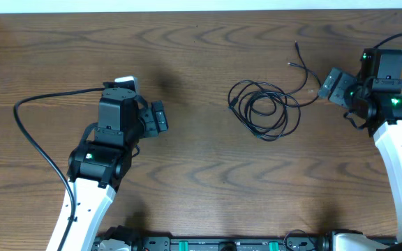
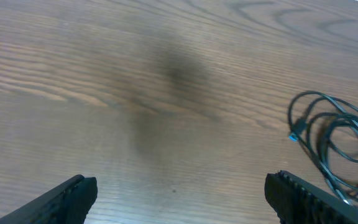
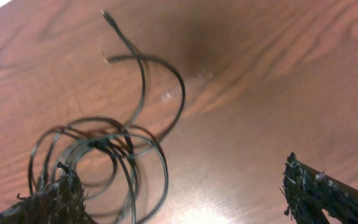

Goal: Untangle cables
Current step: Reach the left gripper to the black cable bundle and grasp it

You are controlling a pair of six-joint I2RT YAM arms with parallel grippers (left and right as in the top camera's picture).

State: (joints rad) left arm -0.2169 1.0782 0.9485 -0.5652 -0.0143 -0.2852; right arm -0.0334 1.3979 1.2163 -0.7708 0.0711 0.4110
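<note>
Overhead view first: the left gripper (image 1: 160, 117), a black two-finger pincer, stands wide open over bare wood in the left half of the brown wooden table (image 1: 201, 188). It holds nothing and touches nothing. The left wrist view agrees, with both dark fingertips far apart and only wood grain and a soft shadow between them.

The right gripper (image 1: 324, 87), also a black pincer, is spread wide too, close to the right edge of the table, toward the far right corner. Nothing is clamped between its fingers (image 3: 303, 186), whose pads look rough and frayed.

The thin black cables (image 1: 264, 108) lie in a loose coil of several overlapping loops in the right half of the table, nearer to the far edge than to the near one. Two free ends reach out from the coil toward the far edge, and one strand runs toward the right gripper. In the right wrist view one fingertip overlaps the rim of the coil, but I cannot tell if it touches. A small blue plug (image 2: 293, 137) shows at the coil's side.

A thick black wire (image 1: 33, 139) fixed to the left arm arches above the table near the left edge. Small green lights (image 1: 89, 155) glow on both arms.
</note>
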